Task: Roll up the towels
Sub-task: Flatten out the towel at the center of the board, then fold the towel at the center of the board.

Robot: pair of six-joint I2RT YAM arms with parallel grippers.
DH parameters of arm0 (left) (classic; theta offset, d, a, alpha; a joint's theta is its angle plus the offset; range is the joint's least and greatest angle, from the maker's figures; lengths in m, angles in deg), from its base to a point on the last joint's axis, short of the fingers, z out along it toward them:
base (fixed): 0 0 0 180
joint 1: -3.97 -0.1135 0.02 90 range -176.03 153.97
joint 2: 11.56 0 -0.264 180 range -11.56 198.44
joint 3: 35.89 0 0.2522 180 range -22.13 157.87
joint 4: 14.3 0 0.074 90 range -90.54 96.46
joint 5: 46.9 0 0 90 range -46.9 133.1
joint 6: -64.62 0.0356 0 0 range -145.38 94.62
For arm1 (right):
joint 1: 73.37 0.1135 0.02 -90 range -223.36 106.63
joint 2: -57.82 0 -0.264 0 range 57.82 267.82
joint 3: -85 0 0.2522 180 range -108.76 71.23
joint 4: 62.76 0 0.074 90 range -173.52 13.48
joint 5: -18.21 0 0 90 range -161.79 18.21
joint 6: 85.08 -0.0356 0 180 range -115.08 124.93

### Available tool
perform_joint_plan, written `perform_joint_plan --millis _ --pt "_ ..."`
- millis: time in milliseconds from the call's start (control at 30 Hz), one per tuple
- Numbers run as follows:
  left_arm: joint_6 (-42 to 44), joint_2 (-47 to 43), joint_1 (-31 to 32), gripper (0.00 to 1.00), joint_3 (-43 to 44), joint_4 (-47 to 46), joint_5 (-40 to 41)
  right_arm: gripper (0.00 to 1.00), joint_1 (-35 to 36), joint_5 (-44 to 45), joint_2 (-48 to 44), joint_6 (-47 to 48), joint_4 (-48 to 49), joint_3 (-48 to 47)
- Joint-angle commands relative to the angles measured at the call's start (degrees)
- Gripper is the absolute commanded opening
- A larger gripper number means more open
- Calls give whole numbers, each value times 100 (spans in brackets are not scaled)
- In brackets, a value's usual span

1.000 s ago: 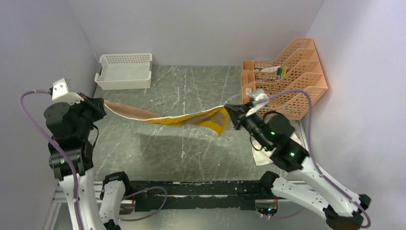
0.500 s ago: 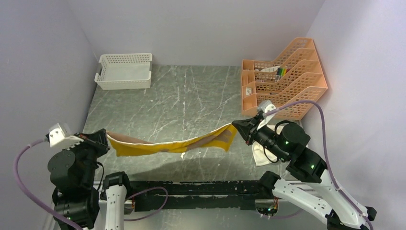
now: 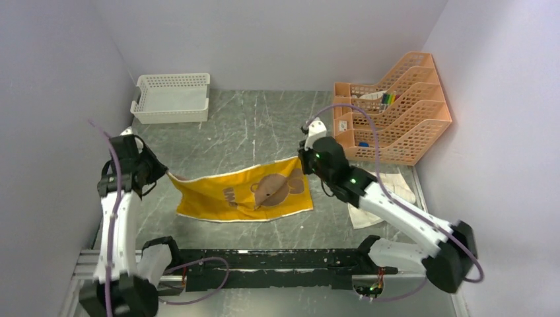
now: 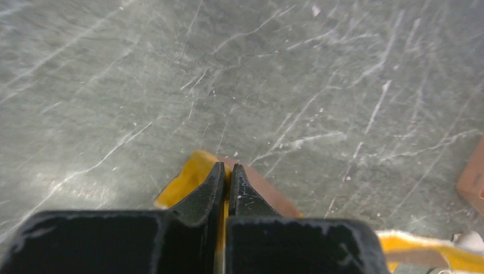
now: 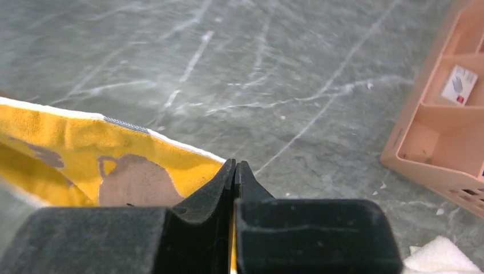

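The mustard-yellow towel [image 3: 241, 191] with a brown print lies spread on the table's front middle, its far edge lifted between the arms. My left gripper [image 3: 163, 173] is shut on its far left corner [image 4: 197, 171], yellow cloth showing between the jaws. My right gripper [image 3: 303, 160] is shut on the far right corner [image 5: 188, 162]. The cream towel [image 3: 389, 191] lies crumpled at the right, under the right arm, and shows as a white patch [image 5: 439, 257] in the right wrist view.
A white lattice basket [image 3: 172, 98] stands at the back left. An orange tiered file rack [image 3: 396, 112] stands at the back right, close to my right gripper, its corner [image 5: 445, 131] in the right wrist view. Walls close in both sides.
Both arms swung the stretched towel away from the front edge and lowered it; it now lies spread with the brown print up instead of hanging as a narrow band.
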Motion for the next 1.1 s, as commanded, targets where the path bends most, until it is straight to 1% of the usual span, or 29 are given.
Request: perform_joint_plan --millis 0,67,167,200,233,267,300,333,367,400,433,467,500,567,633,667,733,767,833,867,1000,1067 --pt "32 1453 19 7 -261 -1626 -439 0 -955 -329 1279 -611 1104 -321" --pt "106 2283 16 7 24 -2015 -609 0 -1459 -667 2039 -645 1382 -633" --pt "114 3416 28 7 678 -2448 -665 0 -1822 -996 3285 -496 1492 -1508" --pt "167 3851 25 11 987 -2510 -733 0 -1951 -1106 3714 -430 1402 -1854" --pt "222 4284 33 14 1348 -2480 -751 0 -2036 -1272 4129 -322 1260 -2394" --pt "288 4695 32 19 1781 -2375 -719 4 -2117 -1599 4538 -253 1082 -2851" --pt "358 5074 35 26 2197 -2248 -660 16 -2196 -1860 4928 -182 871 -3314" --pt "429 5387 33 35 2598 -2091 -581 31 -2267 -2024 5311 -117 559 -3853" --pt "515 5641 34 54 2993 -1867 -502 45 -2320 -2085 5590 -52 254 -4329" --pt "600 5789 37 71 3304 -1703 -392 56 -2349 -2057 5833 -3 71 -4634" --pt "665 5848 35 73 3587 -1510 -310 64 -2365 -1987 5812 5 17 -4768" --pt "671 5828 31 80 3746 -1398 -240 70 -2365 -1970 5750 -16 117 -4702" --pt "672 5731 37 95 3781 -1373 -246 73 -2359 -1979 5424 -81 284 -4516" --pt "655 5386 44 98 3490 -1512 -464 76 -2273 -2042 4909 -233 670 -3911" --pt "598 4974 86 98 2786 -1909 -895 78 -2012 -1965 4463 -336 1099 -3127" --pt "559 4865 112 97 2227 -2145 -1025 79 -1901 -1914 4321 -356 1251 -2802" --pt "576 4870 119 94 1679 -2370 -1184 79 -1865 -2072 4267 -428 1475 -2308" --pt "589 4960 118 92 1534 -2401 -1262 79 -1960 -2394 4314 -473 1580 -2155" --pt "769 5241 120 88 1707 -2208 -1647 79 -2209 -3129 4386 -518 1873 -1912" --pt "925 5371 121 86 1863 -2124 -1719 78 -2342 -3349 4424 -547 1998 -1836" --pt "1266 5853 91 87 2450 -1711 -1382 76 -2746 -3658 4645 -496 2018 -1938" --pt "1510 6105 79 87 2754 -1507 -1437 76 -2875 -3712 4778 -395 1953 -2051"
